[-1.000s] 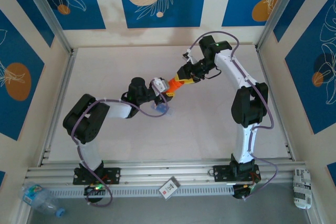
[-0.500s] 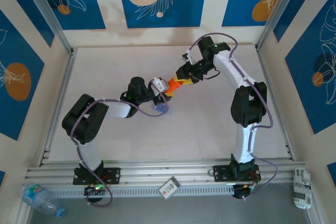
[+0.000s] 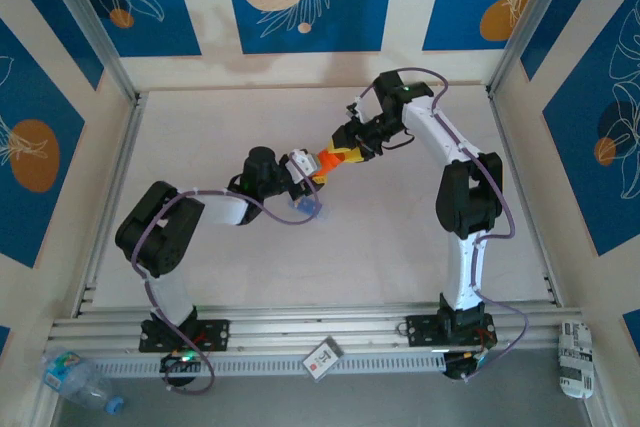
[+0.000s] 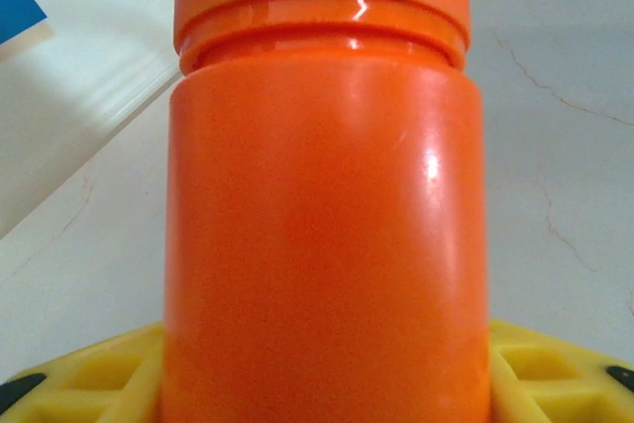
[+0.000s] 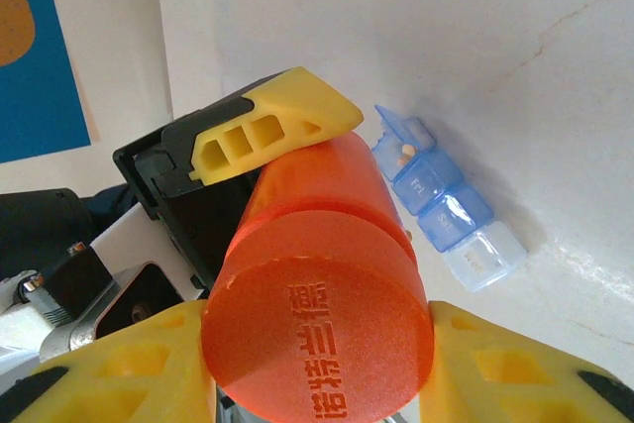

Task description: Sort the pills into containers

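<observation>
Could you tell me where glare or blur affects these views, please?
Left wrist: the orange bottle sits very close and looks soft, with bright glare spots on its side and neck. Right wrist: its embossed end and the blue pill box are both sharp, without glare. Top external: evenly lit, only faint shadows.

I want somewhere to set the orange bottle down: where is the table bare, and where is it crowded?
Bare: the near middle of the table, between the left arm and right arm; also the far left corner by the rail. Crowded: the centre, where both sets of jaws hold the orange bottle close to the blue pill box.
</observation>
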`<state>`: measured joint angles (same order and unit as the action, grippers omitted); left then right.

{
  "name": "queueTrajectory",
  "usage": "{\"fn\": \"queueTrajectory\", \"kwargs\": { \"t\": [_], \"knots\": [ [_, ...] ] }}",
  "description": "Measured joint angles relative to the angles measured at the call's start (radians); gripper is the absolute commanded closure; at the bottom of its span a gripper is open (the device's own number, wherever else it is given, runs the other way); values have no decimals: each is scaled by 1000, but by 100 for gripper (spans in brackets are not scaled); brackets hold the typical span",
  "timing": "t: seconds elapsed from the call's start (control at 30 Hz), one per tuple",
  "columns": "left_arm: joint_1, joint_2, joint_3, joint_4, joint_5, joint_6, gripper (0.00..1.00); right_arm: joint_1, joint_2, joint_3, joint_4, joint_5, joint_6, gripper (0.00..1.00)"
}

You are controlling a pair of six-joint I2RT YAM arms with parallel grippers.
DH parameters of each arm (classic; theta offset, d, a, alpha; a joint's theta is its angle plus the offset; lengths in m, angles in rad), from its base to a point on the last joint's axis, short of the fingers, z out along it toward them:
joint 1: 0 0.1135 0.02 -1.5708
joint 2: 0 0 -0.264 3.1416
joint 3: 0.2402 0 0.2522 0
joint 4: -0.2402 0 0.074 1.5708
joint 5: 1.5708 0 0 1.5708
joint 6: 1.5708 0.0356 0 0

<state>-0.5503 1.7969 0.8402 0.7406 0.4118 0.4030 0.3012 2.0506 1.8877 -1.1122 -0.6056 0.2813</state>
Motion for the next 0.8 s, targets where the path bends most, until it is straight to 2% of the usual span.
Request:
{"fn": "queueTrajectory", "kwargs": {
  "t": [0.23, 0.5, 0.8],
  "knots": [
    [-4, -1, 0, 2, -11, -3, 100, 6, 18, 40, -40, 15, -3, 61],
    [-8, -1, -7, 0, -57, -16, 100, -9, 7, -43, 80, -51, 92, 59],
    [-12, -1, -7, 29, -62, -31, 100, -12, -11, -43, 84, -47, 108, 47]
  ]
}}
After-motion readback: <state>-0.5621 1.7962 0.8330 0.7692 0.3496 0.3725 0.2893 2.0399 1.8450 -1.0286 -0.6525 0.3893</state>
